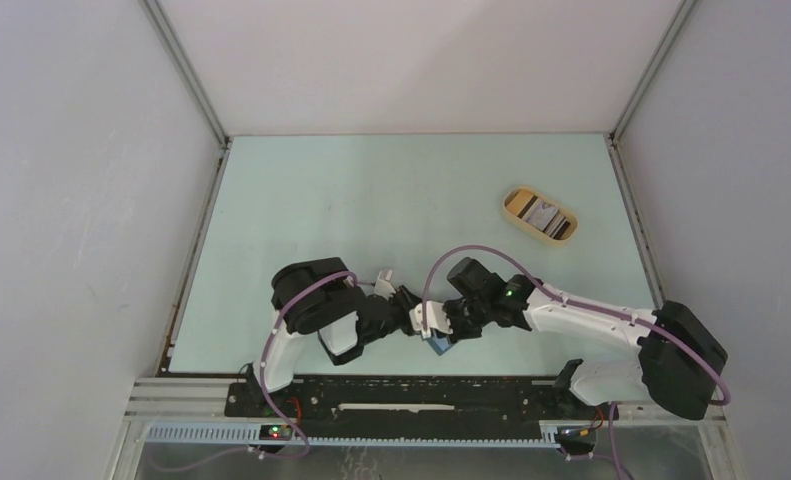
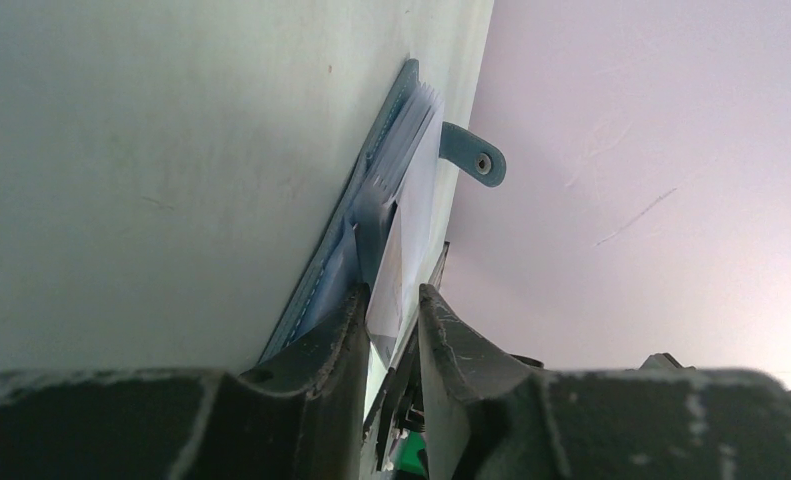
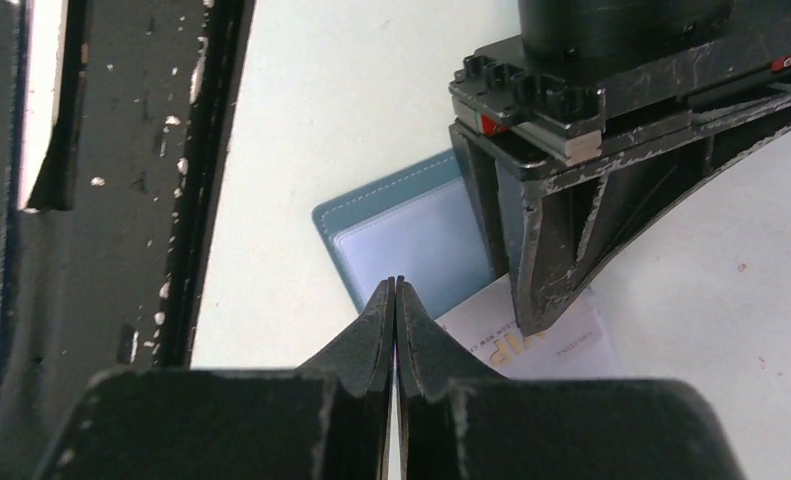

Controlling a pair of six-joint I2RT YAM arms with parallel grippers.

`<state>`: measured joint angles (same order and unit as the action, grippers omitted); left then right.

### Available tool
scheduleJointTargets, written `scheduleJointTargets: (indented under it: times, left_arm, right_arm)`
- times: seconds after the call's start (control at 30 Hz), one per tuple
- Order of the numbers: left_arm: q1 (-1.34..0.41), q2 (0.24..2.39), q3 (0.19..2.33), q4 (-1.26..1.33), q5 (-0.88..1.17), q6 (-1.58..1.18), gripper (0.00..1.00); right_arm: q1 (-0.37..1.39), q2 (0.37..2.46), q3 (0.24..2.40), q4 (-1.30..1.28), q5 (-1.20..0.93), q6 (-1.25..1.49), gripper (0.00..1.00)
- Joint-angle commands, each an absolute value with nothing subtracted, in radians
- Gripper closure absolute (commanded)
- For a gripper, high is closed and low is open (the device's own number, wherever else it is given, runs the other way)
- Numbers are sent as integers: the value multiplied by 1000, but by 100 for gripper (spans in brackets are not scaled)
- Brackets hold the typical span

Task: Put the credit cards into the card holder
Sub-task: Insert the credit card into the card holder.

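The teal-blue card holder (image 1: 438, 346) lies near the table's front edge, where both arms meet. In the left wrist view its cover (image 2: 316, 285) lies flat, with the snap tab (image 2: 481, 160) sticking out. My left gripper (image 2: 391, 295) is partly closed on its inner pocket leaves, a white card among them. From the right wrist, a white credit card (image 3: 556, 345) with gold lettering pokes out of the card holder (image 3: 401, 240) under the left gripper's fingers (image 3: 546, 250). My right gripper (image 3: 396, 283) is shut just over the holder's near edge, with nothing visible between its tips.
A tan oval tray (image 1: 516, 200) at the back right holds a greyish card (image 1: 543, 214). The black base rail (image 1: 411, 395) runs along the near edge, close beside the holder. White enclosure walls stand on three sides.
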<state>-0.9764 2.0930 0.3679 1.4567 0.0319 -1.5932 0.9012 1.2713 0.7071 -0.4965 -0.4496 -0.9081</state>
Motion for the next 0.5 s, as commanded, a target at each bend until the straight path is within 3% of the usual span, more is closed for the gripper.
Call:
scheduleJointTargets:
  times: [0.0, 0.47]
  left_arm:
    - [-972, 2105, 384, 1446, 45, -1572, 70]
    - [-971, 2106, 383, 1446, 46, -1569, 69]
  right_arm:
    - [948, 1301, 695, -387, -364, -882, 94]
    - [997, 1411, 695, -326, -200, -873, 94]
